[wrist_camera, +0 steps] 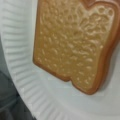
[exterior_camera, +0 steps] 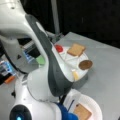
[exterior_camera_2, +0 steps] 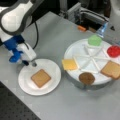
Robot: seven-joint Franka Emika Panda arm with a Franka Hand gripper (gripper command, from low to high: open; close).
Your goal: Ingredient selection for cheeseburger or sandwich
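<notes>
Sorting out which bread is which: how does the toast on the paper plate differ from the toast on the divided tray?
The toast on the paper plate lies alone, close below the gripper; the toast on the divided tray sits in one compartment among other ingredients, far from the gripper. The tray toast overhangs the tray rim; the plate toast lies within the plate rim. Both are flat, tan-brown squares.

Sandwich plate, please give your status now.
Tool over paper plate rim, holding nothing seen. One toast on plate. Other toast, cheese, patty, lettuce, tomato on tray. Nothing blocking.
</notes>
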